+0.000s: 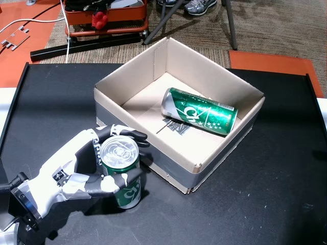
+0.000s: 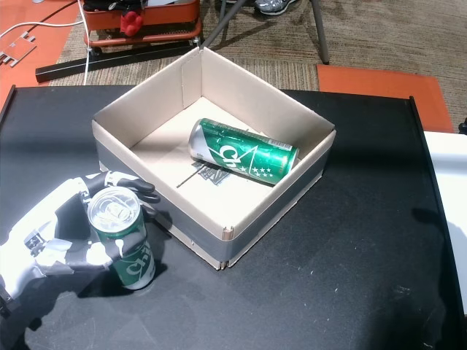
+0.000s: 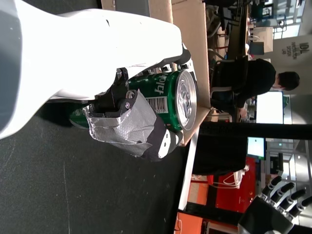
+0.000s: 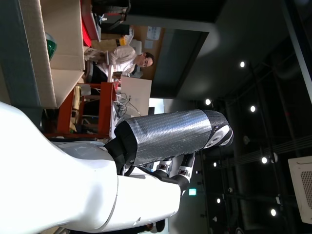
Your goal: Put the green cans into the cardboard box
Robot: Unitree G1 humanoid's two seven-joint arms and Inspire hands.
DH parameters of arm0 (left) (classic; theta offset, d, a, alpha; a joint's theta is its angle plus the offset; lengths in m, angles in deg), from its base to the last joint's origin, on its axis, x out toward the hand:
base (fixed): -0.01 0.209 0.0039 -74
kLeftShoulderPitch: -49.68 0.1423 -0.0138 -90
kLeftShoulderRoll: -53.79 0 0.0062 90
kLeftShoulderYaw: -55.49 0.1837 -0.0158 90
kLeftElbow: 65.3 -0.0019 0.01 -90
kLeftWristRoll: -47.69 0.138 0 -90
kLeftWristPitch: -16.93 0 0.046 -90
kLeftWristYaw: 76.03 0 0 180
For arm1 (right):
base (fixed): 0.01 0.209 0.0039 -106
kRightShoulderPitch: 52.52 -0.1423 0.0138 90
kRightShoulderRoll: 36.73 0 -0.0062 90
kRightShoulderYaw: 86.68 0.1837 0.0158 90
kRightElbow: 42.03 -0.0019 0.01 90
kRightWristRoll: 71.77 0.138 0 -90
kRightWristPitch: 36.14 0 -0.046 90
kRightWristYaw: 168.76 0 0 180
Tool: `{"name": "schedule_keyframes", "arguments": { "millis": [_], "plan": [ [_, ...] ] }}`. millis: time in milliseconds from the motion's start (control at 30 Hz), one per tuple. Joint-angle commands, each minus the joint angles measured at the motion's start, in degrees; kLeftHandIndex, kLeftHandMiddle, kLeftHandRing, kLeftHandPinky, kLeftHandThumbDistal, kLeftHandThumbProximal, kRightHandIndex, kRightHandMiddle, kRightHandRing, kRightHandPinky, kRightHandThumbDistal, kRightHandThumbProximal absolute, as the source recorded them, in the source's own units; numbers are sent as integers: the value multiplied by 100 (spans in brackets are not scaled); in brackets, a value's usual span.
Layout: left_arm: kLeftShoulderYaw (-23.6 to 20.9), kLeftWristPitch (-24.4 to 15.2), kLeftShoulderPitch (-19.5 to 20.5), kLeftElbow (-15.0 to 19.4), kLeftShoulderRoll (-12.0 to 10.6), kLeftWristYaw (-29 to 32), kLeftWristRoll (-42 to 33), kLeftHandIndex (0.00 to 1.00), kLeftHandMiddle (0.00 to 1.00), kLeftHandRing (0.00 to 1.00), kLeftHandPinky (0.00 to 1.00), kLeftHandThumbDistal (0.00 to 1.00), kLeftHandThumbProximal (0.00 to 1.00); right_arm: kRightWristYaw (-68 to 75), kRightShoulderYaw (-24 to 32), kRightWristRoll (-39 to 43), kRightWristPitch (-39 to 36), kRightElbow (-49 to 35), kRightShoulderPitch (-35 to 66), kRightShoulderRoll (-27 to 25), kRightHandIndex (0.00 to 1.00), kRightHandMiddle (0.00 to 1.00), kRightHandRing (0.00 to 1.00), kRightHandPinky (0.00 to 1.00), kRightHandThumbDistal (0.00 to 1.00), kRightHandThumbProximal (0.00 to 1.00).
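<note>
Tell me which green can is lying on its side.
The can inside the cardboard box: green can in the box. The other stands upright in the open left hand.

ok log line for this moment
left hand: open around upright can | lying can: in cardboard box | right hand: holds nothing

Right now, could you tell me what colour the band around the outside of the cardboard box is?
Grey, on the cardboard box; clearest in a head view.

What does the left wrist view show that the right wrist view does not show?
Only the left wrist view shows the left hand open around the upright green can, and a person in black at a screen. Only the right wrist view shows ceiling lights. Both show the cardboard box and the right hand, holding nothing.
</note>
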Motion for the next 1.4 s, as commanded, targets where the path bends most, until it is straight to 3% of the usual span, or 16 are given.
{"name": "schedule_keyframes", "arguments": {
  "millis": [0,233,500,700,1033,1367],
  "plan": [
    [37,-63,46,-65,33,-133,98,75,69,74,81,62,0,27,11,80,-53,-38,23,26,62,58,61,68,64,80],
    [11,-10,-1,-117,-88,-215,44,85,76,83,100,62,0,36,9,106,-22,-25,3,38,61,58,60,68,64,80],
    [3,259,-50,-176,-284,-239,46,92,83,90,100,62,0,118,-31,24,-56,-57,23,68,62,58,60,67,68,81],
    [139,333,-27,-241,-409,-355,192,94,85,90,100,62,0,159,-75,-26,-175,-60,40,72,63,58,60,68,67,83],
    [239,310,32,-267,-341,-384,241,94,87,93,100,56,0,168,-94,93,-129,-79,44,110,62,57,60,67,65,81],
    [376,315,5,-256,-319,-586,340,88,80,83,91,52,0,155,-69,199,-133,-103,68,159,61,57,59,67,63,80]
  ]
}}
